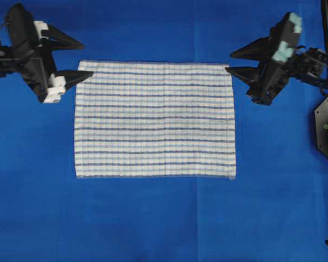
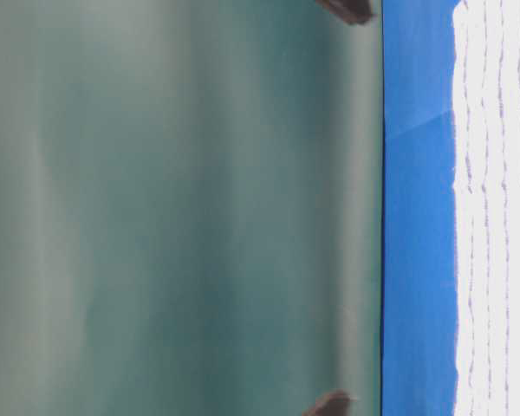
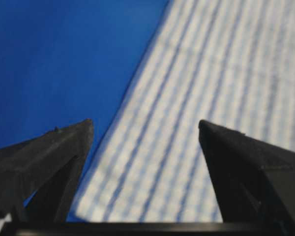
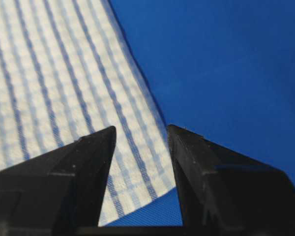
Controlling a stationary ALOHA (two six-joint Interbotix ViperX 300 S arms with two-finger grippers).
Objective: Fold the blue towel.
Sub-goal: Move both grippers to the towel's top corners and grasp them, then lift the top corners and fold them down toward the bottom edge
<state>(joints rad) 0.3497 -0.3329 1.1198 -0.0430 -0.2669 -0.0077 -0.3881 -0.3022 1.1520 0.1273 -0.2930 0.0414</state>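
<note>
Blue-striped white towel (image 1: 154, 119) flat, edges straight; left hand (image 1: 83, 59) and right hand (image 1: 234, 62) spread apart at far corners, holding nothing.

flat on table covering (image 1: 153, 218): towel (image 1: 154, 120), between left gripper (image 1: 87, 59) and right gripper (image 1: 230, 62), far corners just beside their fingertips.

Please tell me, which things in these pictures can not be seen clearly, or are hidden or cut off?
- Table-level view: only a strip of the blue-striped white towel shows, cut by the right edge; the pincers are blurred dark tips at the top and bottom edges.
- Left wrist view: the towel is blurred; whether the left pincer touches it is unclear.
- Right wrist view: the right pincer covers part of the towel corner.
- Overhead view: both arms are cut by the side edges.
</note>
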